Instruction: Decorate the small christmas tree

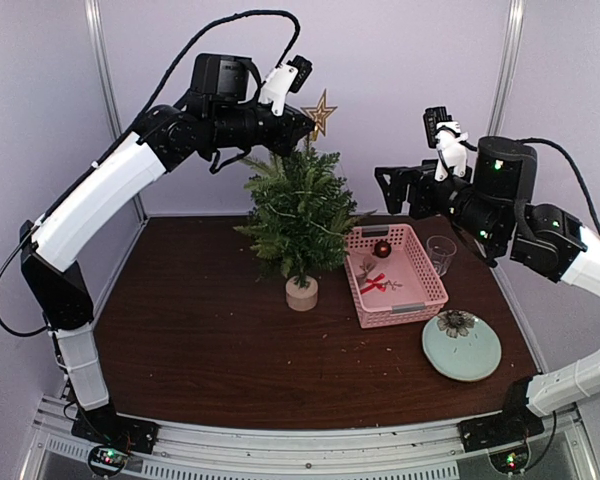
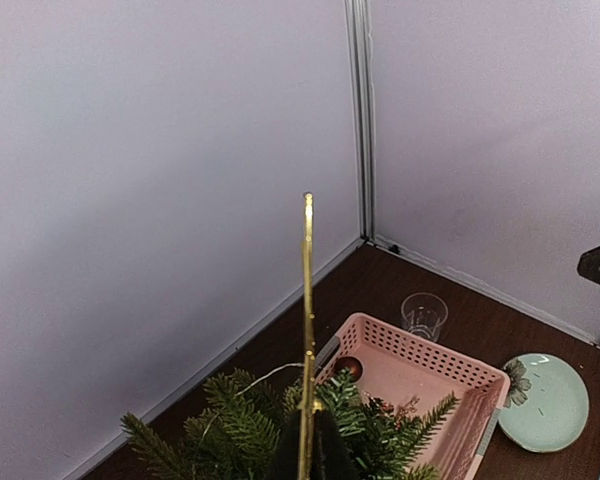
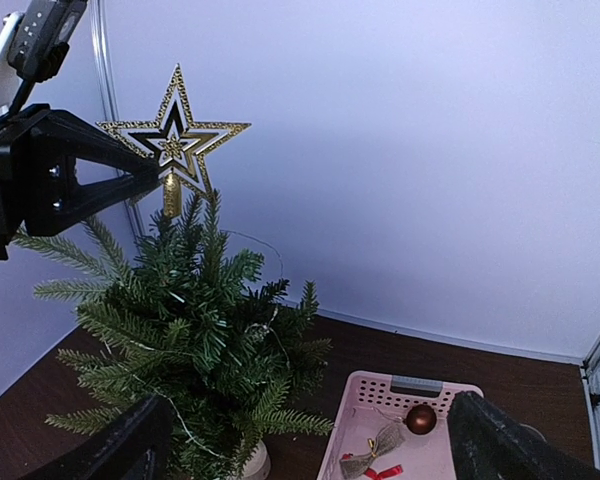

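The small christmas tree [image 1: 300, 215] stands at mid-table on a pale wooden stump [image 1: 302, 293], with a thin wire strung through its branches. A gold glitter star [image 1: 320, 113] sits at its tip, and my left gripper [image 1: 306, 126] is shut on the star's lower part. In the left wrist view the star [image 2: 307, 320] shows edge-on, rising from between the shut fingers [image 2: 308, 455]. The right wrist view shows the star [image 3: 173, 135] above the tree [image 3: 190, 330]. My right gripper [image 1: 383, 190] hangs open and empty to the right of the tree, above the basket; its fingers [image 3: 110, 450] frame that view.
A pink basket [image 1: 405, 315] right of the tree holds a brown ball [image 1: 382, 249], a red ribbon [image 1: 373, 284] and a grey bow [image 3: 372, 452]. A clear cup [image 1: 441, 253] stands to the right of it. A pale green plate [image 1: 475, 360] with a dark flower ornament [image 1: 456, 322] lies near the right front.
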Robot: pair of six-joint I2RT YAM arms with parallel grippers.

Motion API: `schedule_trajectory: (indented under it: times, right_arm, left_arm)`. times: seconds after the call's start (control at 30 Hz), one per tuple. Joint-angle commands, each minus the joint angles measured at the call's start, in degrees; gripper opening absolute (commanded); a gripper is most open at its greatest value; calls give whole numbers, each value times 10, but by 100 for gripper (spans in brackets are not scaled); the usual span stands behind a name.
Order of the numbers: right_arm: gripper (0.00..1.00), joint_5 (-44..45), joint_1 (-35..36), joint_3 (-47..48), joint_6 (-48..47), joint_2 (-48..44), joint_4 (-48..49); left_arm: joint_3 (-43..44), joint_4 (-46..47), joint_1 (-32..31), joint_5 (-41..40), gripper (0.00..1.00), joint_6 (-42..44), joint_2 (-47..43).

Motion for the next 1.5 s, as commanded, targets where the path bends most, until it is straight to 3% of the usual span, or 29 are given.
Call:
schedule_trajectory:
  times: [0.0,1.47]
  right_arm:
    - [100,-12,-6,-6,8,-8,-1]
    - [100,-17,-17,-16,12,-13,8]
  left_arm:
    - [7,7,3,8,0,-9,5]
    - [-53,-16,6,-31,0,-9,-18]
